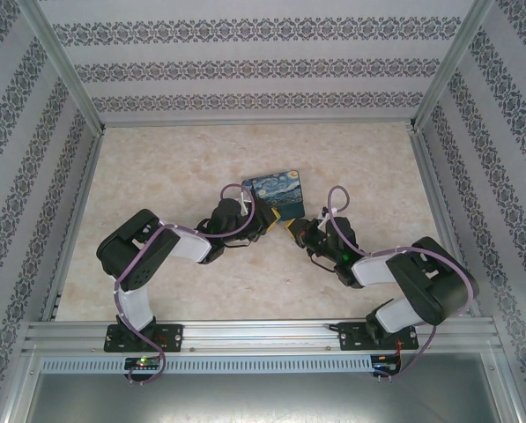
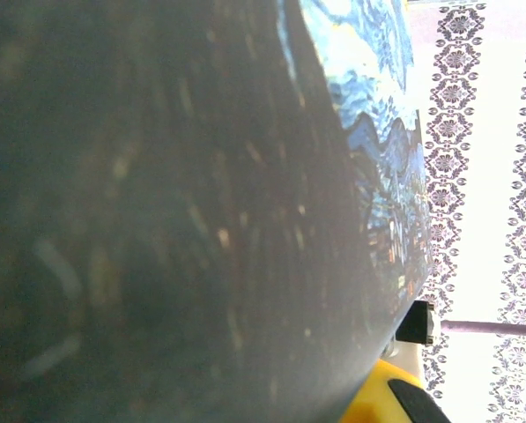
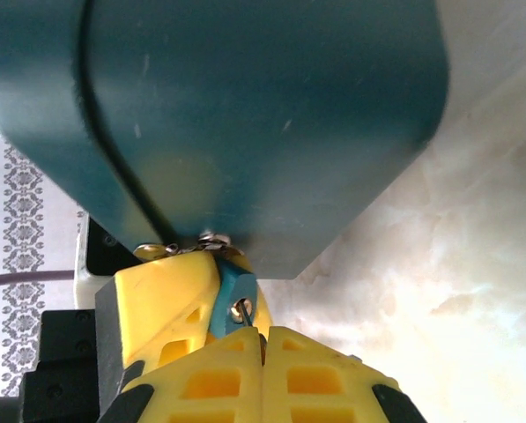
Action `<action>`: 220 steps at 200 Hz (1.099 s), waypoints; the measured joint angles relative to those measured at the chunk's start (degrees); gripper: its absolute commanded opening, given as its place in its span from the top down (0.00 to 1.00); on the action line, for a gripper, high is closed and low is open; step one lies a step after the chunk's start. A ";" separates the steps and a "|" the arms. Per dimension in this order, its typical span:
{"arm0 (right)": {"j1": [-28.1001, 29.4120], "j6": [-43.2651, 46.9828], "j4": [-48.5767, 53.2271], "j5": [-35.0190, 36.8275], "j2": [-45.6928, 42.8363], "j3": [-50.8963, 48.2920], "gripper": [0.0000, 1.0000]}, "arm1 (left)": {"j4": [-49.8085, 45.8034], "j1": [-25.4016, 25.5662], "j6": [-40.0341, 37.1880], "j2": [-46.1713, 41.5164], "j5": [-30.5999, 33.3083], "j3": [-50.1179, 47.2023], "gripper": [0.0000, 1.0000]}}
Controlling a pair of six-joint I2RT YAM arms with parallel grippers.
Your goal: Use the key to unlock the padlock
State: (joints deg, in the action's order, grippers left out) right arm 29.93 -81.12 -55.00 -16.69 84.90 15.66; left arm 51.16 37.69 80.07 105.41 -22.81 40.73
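Right jaws are pressed together on the key (image 3: pixel 244 311), whose thin tip sits just past their tips at the padlock (image 3: pixel 230 295). Left jaws pinch the padlock from either side. Just beyond both rises the teal-walled tin box (image 3: pixel 245 115) on the table (image 3: pixel 448 264).

Painted tin box (image 1: pixel 276 196) (blue, yellow), marbled table (image 1: pixel 157 185)
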 measured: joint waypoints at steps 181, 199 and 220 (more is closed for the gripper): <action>-2.58 -4.35 -4.85 -2.71 2.43 1.86 1.00 | 6.45 -0.70 7.67 0.90 1.22 0.15 1.00; -3.50 -5.20 -5.09 -3.87 2.71 2.58 1.00 | 7.39 -0.70 8.83 0.90 1.53 0.20 1.00; -4.72 -6.29 -5.44 -5.38 3.43 3.69 1.00 | 7.67 -0.81 9.38 0.90 2.08 0.66 1.00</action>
State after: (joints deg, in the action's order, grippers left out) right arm 25.21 -87.42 -60.45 -22.06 88.33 19.35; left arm 58.83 36.88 89.45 106.30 -20.73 41.39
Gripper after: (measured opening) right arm 0.058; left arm 0.106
